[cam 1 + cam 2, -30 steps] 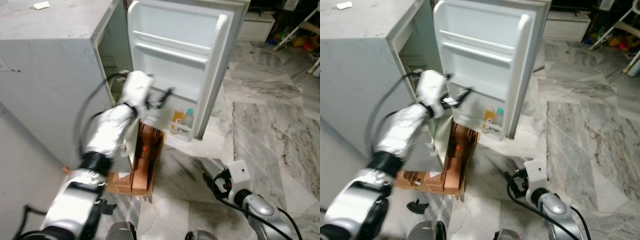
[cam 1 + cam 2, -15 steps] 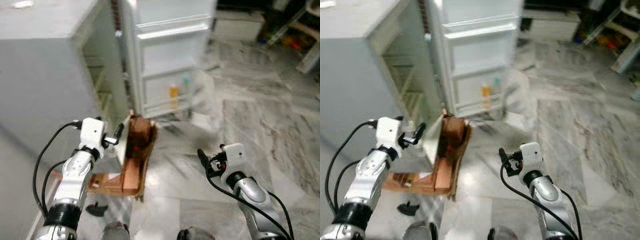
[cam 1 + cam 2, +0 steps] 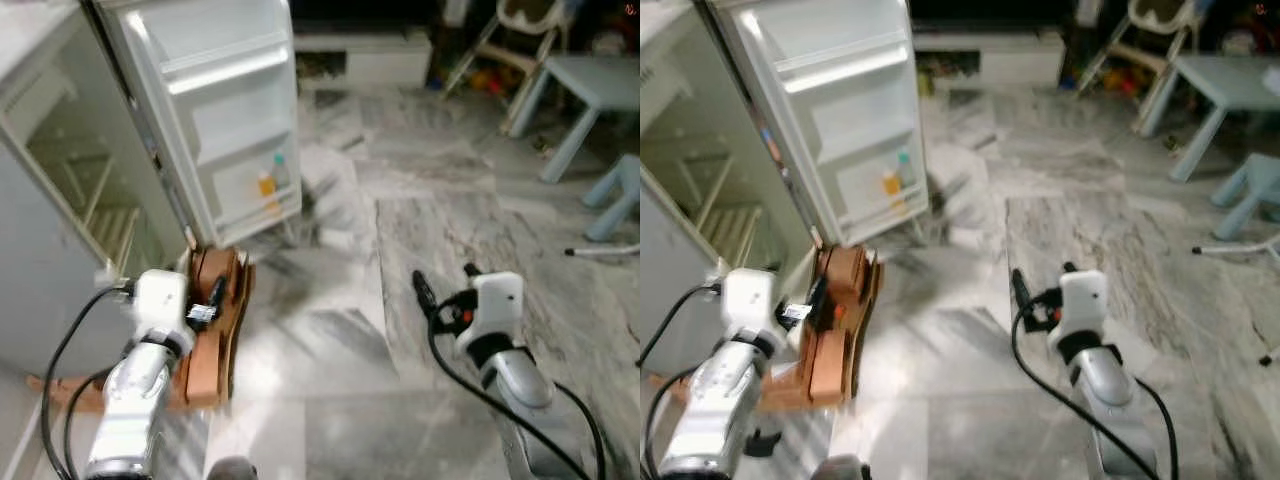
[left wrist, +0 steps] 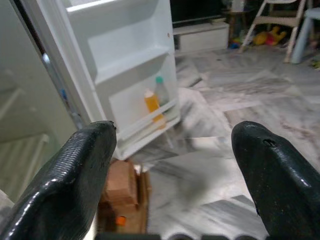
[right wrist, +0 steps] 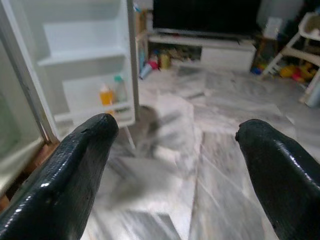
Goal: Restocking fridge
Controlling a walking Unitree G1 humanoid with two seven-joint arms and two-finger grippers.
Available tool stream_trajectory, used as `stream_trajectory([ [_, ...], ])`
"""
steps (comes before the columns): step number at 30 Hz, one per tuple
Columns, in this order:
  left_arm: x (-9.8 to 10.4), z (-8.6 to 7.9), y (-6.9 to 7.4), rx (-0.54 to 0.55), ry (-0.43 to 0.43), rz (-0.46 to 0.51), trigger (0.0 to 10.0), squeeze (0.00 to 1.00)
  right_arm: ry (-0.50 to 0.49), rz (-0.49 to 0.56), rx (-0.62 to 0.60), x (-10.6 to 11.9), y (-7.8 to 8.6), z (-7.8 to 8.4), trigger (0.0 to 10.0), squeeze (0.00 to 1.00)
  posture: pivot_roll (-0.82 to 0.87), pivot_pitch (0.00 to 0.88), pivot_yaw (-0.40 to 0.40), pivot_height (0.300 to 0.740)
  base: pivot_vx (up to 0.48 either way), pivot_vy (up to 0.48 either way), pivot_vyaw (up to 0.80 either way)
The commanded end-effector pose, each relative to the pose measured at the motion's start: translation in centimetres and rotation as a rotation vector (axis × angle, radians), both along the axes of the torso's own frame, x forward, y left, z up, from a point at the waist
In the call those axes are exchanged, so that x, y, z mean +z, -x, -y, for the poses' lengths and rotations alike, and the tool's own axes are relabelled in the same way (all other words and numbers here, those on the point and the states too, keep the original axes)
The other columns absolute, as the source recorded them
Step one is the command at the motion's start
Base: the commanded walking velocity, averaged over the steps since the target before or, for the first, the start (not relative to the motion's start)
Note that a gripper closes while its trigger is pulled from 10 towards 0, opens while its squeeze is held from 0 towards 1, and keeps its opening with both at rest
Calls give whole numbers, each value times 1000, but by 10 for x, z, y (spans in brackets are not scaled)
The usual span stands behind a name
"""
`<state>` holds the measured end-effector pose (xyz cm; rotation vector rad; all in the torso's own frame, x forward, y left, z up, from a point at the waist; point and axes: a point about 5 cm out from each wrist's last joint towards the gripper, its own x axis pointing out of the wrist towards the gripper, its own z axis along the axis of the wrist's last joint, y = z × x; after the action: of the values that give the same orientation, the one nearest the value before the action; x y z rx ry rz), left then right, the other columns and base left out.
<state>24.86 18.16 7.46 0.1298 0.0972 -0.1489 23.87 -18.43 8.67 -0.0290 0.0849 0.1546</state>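
Note:
The white fridge (image 3: 60,190) stands at the left with its door (image 3: 215,110) swung wide open. On the door's lowest shelf stand an orange bottle (image 4: 151,104) and a clear bottle with a green cap (image 4: 161,92). A brown cardboard box (image 3: 215,325) lies tipped on the floor at the fridge's foot. My left gripper (image 3: 212,298) hovers low beside that box, open, nothing between its fingers (image 4: 75,175). Over the marble floor to the right my right gripper (image 3: 445,282) is held up, also open and empty, its fingers (image 5: 280,170) spread wide toward the door.
Grey marble floor (image 3: 330,330) stretches ahead. A low white TV stand (image 3: 370,60) with toys lines the far wall. At the right are a light blue child's table (image 3: 590,90), a small blue chair (image 3: 620,195) and a high chair (image 3: 520,30).
The view has swung right and back from the fridge. My left arm has drawn away from the door down beside the box. My right gripper has come up higher.

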Motion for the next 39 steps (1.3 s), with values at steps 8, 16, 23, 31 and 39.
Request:
stream_trajectory([
  [8,5,-4,11,-36,-42,-15,10000,0,-23,56,21,19,-8,-6,10000,0,44,38,40,740,480,0,0],
  [16,-7,-8,14,-86,11,-74,10000,0,29,55,62,26,10,-11,10000,0,-33,0,77,740,480,0,0],
  [23,-2,-10,24,-33,13,-19,10000,0,81,98,38,33,19,-5,10000,0,-39,0,56,740,480,0,0],
  [31,-4,-12,34,63,30,9,10000,0,63,81,-113,18,14,-3,10000,0,10,0,16,740,480,0,0],
  [39,-8,22,23,-158,44,-27,10000,0,74,70,-90,13,3,-3,10000,0,1,0,-33,740,478,0,698],
])
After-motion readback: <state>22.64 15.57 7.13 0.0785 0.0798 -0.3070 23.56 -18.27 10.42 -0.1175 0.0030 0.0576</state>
